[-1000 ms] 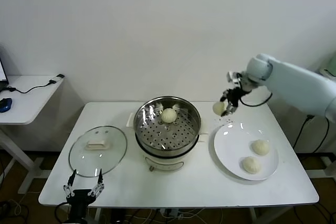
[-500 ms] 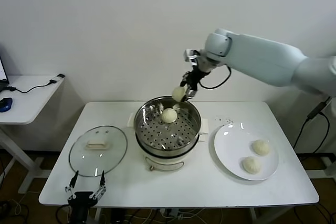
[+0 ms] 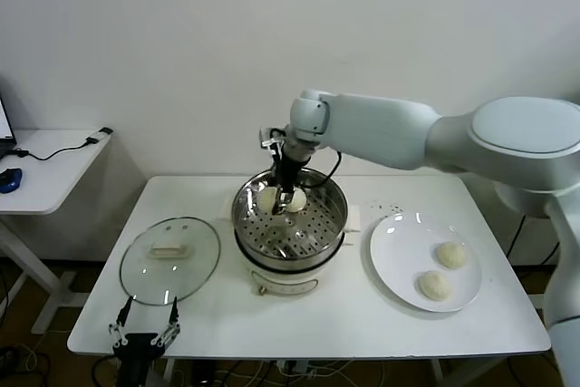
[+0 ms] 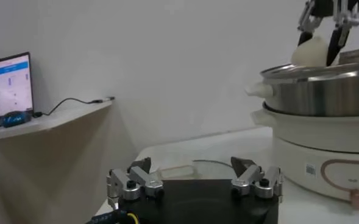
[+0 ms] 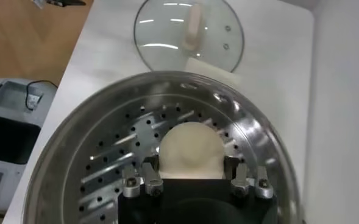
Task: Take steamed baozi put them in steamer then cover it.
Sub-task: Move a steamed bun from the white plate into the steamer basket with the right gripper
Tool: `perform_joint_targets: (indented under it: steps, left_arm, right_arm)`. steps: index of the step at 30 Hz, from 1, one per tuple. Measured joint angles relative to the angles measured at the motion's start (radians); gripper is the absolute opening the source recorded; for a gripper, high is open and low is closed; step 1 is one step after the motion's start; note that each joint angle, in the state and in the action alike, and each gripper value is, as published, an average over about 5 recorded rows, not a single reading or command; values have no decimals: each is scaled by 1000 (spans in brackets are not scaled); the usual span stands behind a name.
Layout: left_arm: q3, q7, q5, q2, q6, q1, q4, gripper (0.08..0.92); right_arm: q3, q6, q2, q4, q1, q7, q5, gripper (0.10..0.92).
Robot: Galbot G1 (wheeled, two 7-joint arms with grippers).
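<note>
My right gripper (image 3: 277, 193) reaches down into the steamer (image 3: 337, 195), a shiny steel pot with a perforated tray on a white base. It is shut on a cream-white baozi (image 3: 266, 198), held just above the tray; the right wrist view shows this bun (image 5: 190, 149) between the fingers (image 5: 150, 178). A second baozi (image 3: 297, 200) lies on the tray beside it. Two more baozi (image 3: 449, 254) (image 3: 434, 285) sit on the white plate (image 3: 394, 251). The glass cover (image 3: 169, 258) lies flat left of the steamer. My left gripper (image 3: 145, 331) is open and empty, low at the table's front-left edge.
A side desk (image 3: 50, 156) with a cable and a mouse stands at the far left. In the left wrist view the open left gripper (image 4: 191, 165) faces the glass cover, and a laptop screen (image 4: 7, 79) shows on the desk.
My right arm carried the baozi from above the plate leftward over the steamer, then lowered it into the pot beside the first bun. The left arm has not moved.
</note>
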Motion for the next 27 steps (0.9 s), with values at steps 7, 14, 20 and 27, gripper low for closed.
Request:
perform_joint_targets:
  steps: [7, 14, 20, 27]
  left_arm:
    - [-1, 0, 0, -2, 2, -7, 8, 823]
    - [0, -1, 1, -3, 4, -11, 13, 823]
    - [0, -1, 5, -3, 6, -14, 14, 823]
    - [-1, -4, 4, -1, 6, -12, 14, 823]
  right_arm:
    - [-14, -2, 26, -16, -42, 17, -10, 674]
    - [-14, -8, 43, -28, -66, 28, -13, 758]
    - [-4, -7, 37, -20, -58, 25, -8, 821]
    - [-14, 23, -27, 24, 20, -21, -17, 823]
